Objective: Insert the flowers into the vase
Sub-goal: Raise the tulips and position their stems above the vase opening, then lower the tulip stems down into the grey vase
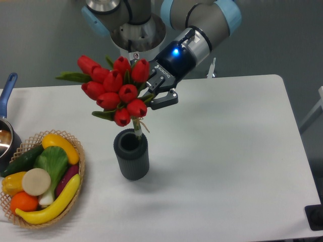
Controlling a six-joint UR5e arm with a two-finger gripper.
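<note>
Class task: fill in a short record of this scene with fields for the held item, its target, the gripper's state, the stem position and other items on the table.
held item: bunch of red tulips with green leaves
target: ribbed dark grey cylindrical vase, upright
gripper: shut on the bunch
stem position: stem ends at the vase mouth, blooms above
other items: wicker basket of fruit and vegetables; blue-handled metal pot
</note>
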